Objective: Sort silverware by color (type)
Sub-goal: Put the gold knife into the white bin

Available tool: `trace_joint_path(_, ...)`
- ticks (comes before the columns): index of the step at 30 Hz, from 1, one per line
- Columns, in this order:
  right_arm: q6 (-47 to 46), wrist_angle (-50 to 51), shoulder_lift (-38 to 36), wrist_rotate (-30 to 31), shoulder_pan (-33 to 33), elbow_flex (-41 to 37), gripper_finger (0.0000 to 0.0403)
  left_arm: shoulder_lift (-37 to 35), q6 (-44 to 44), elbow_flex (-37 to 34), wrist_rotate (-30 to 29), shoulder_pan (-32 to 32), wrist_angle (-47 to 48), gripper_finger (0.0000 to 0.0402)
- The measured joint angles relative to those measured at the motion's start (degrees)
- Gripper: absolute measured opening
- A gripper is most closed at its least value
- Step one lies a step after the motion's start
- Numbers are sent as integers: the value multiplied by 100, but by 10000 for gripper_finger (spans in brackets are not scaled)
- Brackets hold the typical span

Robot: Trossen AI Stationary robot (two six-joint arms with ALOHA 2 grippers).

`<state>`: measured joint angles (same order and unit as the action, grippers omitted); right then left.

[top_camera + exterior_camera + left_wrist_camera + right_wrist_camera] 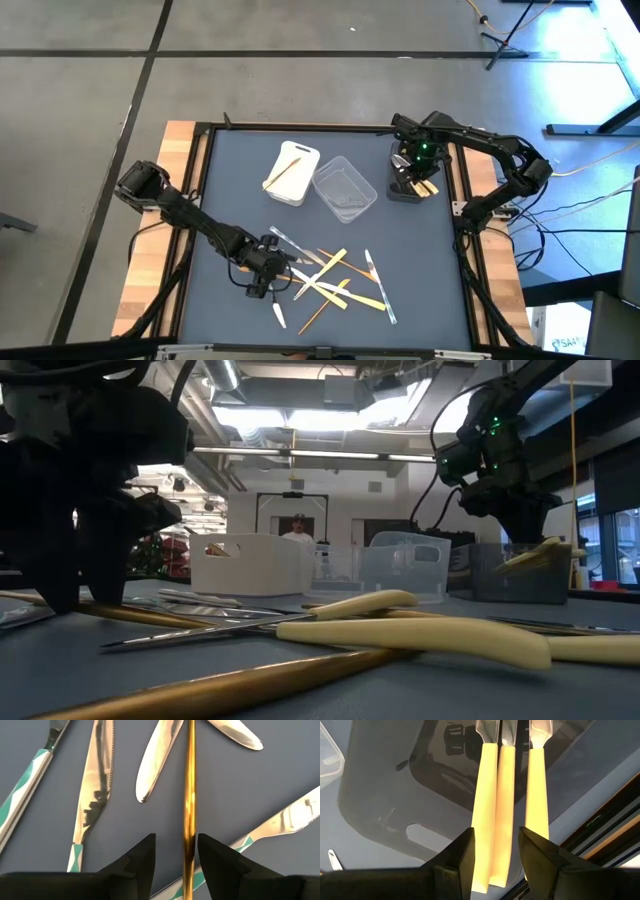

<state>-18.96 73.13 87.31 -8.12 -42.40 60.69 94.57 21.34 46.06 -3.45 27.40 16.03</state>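
The left tool [175, 857] stands low over the pile on the counter [230, 180], its fingers apart on both sides of a gold handle [189, 795] running lengthwise between them, while the right tool [495, 855] hangs apart over the dark grey tub [408, 185].

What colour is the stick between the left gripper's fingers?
Shiny gold stick, best in the left wrist view.

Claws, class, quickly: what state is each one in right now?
Left claw: open, straddling a gold-coloured utensil handle.
Right claw: open around yellow-handled cutlery over the dark tub.
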Motion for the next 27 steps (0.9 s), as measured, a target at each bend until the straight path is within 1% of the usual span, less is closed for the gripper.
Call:
trace_joint_path(7,0,83,0,-39,1,0,138,255,-109,20,36,0,-63,141)
trace_joint_path(11,-1,70,0,-45,1,0,138,256,-107,17,-119,7,-63,135)
trace_joint_path(19,0,68,0,-48,1,0,138,259,-89,9,-154,0,-63,85)
trace_joint_path(27,-2,100,0,-48,1,0,138,266,-91,7,-157,0,-68,45)
